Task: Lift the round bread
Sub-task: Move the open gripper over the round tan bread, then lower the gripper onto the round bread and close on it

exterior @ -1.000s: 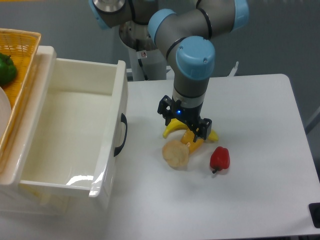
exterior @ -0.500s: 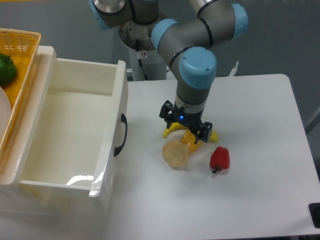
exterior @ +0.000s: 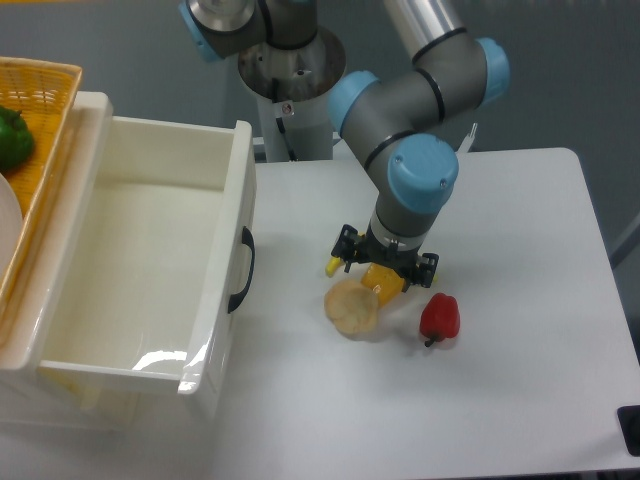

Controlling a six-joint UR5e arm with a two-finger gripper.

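Lowered since before, the fingers point(exterior: 385, 281) hang visibly just behind the round bread point(exterior: 351, 306).

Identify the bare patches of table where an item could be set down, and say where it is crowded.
Free: the table right of the arm, and the front strip below the round bread and red pepper. Crowded: the centre, where the gripper hangs over bread, banana and pepper.

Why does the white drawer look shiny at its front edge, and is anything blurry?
Camera view: overhead light glares off the glossy drawer front rim; shadows are soft under the round bread and red pepper; the hand looks sharp, without motion blur.
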